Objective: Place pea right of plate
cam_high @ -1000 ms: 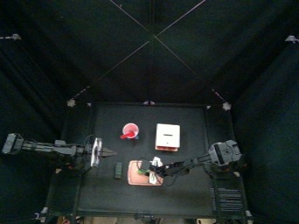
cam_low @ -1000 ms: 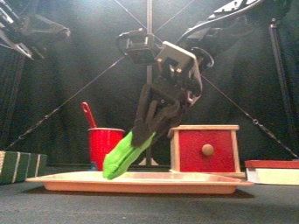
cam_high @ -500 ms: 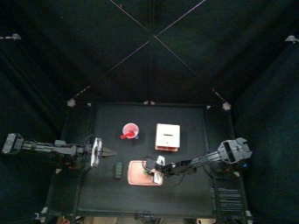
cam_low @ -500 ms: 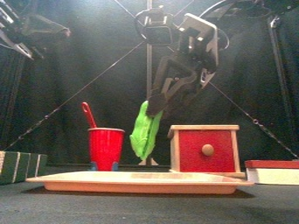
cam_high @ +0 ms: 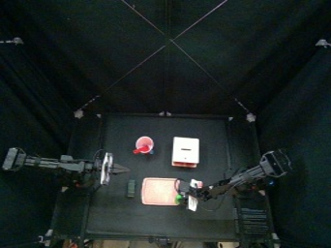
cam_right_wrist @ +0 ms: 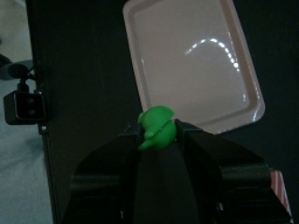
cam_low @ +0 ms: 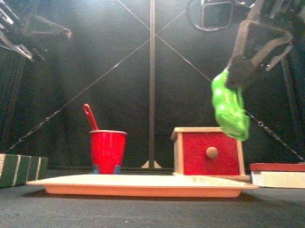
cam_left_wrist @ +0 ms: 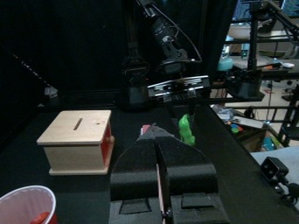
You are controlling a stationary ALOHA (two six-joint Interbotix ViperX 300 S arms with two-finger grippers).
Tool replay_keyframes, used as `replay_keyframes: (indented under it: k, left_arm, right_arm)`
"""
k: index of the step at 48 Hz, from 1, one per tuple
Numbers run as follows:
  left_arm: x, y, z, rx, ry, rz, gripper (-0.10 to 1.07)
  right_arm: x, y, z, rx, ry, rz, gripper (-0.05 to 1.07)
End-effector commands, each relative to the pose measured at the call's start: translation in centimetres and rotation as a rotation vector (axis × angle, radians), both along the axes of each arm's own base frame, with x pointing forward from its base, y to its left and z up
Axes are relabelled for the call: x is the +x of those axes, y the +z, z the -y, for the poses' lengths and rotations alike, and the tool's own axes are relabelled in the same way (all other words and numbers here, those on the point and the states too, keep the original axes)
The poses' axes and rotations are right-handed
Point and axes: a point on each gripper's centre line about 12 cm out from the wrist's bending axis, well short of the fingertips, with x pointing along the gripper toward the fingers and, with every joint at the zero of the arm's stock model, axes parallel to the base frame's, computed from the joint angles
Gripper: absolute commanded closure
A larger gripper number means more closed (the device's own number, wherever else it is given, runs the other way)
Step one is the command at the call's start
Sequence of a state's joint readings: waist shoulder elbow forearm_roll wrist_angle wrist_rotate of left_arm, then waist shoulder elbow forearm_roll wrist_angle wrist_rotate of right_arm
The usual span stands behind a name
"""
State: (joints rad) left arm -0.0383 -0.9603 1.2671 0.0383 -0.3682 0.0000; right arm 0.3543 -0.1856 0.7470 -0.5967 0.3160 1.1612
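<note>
Right tool (cam_low: 242, 82) clamped on the pea pod (cam_low: 229, 105), hanging long-axis down at the plate's right edge, so further right, then down onto the counter (cam_high: 214, 165) next, probably.

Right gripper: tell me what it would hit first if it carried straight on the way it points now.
Probably the plate. The right gripper, holding the pea, points down at a slant toward the plate. In its wrist view, the plate lies beyond the pea, with its edge close, so depth is uncertain.
</note>
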Motion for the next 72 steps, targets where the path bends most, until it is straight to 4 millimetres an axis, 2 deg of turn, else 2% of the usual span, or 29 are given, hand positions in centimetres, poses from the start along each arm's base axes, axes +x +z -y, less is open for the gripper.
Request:
replay_keyframes:
  k: [1,15,38,61,72]
  left_arm:
    - [0.2,0.5,0.0,0.001,0.001,0.017,1.01]
    - [0.2,0.4,-0.1,-0.001,0.004,0.014,1.01]
    - [0.1,0.3,-0.1,0.000,0.005,0.012,1.01]
    - [0.1,0.3,-0.1,0.001,0.006,0.011,1.01]
    - [0.1,0.3,-0.1,0.001,0.006,0.011,1.01]
  right_arm:
    - [-1.4,0.6,0.3,0.037,-0.017,0.012,0.30]
    - [-3.6,-1.2,1.5,0.074,-0.092,-0.041,0.30]
    - [-3.6,-3.1,2.6,0.040,-0.171,-0.115,0.30]
    - [-5.6,-4.1,0.6,0.070,-0.178,-0.209,0.29]
    - [-5.8,-3.7,-0.1,0.078,-0.172,-0.215,0.29]
